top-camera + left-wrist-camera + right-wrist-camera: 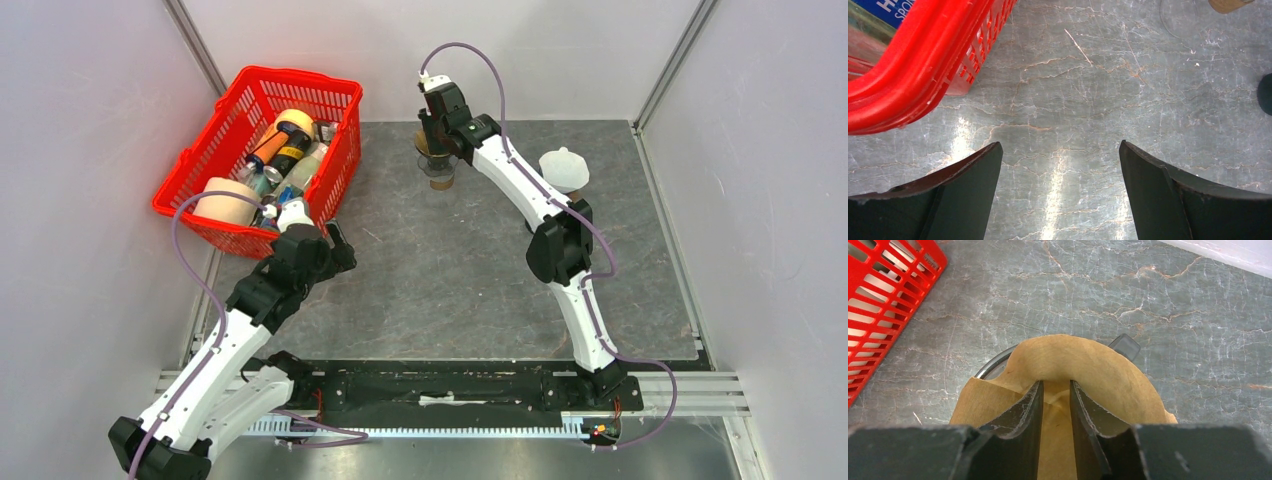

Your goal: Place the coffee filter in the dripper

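**R gripper** [1055, 386]: fingers nearly together, opening inside the brown coffee filter [1098, 370], prob. so the cone stays open over the glass dripper [994, 364]. Filter is at the dripper mouth; seating depth can't be told.

**Clearance:** dripper is far-centre on the table [450, 270]. Red basket [185, 212] is well left and a white round item [563, 168] is to the right, so there is adequate room to withdraw upward.

**L gripper** [1060, 150]: fingers apart, empty, beside the basket edge.

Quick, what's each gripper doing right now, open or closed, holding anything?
Left gripper: open, holding nothing.
Right gripper: slightly open inside the brown paper coffee filter, holding nothing.
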Available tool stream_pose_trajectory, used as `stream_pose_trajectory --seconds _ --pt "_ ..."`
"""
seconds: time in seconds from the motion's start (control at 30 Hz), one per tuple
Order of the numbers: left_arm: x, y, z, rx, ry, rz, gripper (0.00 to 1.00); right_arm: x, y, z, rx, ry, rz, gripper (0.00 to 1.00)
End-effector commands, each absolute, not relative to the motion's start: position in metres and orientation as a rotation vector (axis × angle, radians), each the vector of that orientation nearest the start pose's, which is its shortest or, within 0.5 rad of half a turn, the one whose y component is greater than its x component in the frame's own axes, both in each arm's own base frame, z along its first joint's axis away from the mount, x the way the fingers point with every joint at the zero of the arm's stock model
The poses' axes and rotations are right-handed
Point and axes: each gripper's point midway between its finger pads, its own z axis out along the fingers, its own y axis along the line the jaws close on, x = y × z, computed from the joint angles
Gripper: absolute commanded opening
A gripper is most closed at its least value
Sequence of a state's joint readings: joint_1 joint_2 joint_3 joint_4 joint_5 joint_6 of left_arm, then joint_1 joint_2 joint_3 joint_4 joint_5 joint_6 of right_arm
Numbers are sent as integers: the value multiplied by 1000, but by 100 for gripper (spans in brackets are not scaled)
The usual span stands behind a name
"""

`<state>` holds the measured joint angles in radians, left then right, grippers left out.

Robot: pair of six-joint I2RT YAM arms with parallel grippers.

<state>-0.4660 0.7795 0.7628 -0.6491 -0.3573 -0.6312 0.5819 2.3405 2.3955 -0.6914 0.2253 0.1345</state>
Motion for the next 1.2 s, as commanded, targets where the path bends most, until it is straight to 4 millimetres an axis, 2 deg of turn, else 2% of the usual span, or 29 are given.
stream_pose_trajectory --seconds 0.0,0.23,0.5,0.77,0.97,1.17 --pt "246 -81 180 -395 2145 -238 94 539 311 235 -355 2087 176 34" --pt "246 -82 180 -390 2147 -246 94 539 307 268 -322 2020 184 37" --pt "246 -83 181 -383 2150 -252 94 535 305 271 -321 2021 185 43" --pt "246 -87 186 -367 2148 -276 94 530 302 297 -302 1979 212 47" --pt "247 -87 186 -366 2150 -273 94 528 302 307 -300 1959 224 59" --pt "247 -88 185 -362 2156 -271 94 528 293 327 -270 1910 193 81"
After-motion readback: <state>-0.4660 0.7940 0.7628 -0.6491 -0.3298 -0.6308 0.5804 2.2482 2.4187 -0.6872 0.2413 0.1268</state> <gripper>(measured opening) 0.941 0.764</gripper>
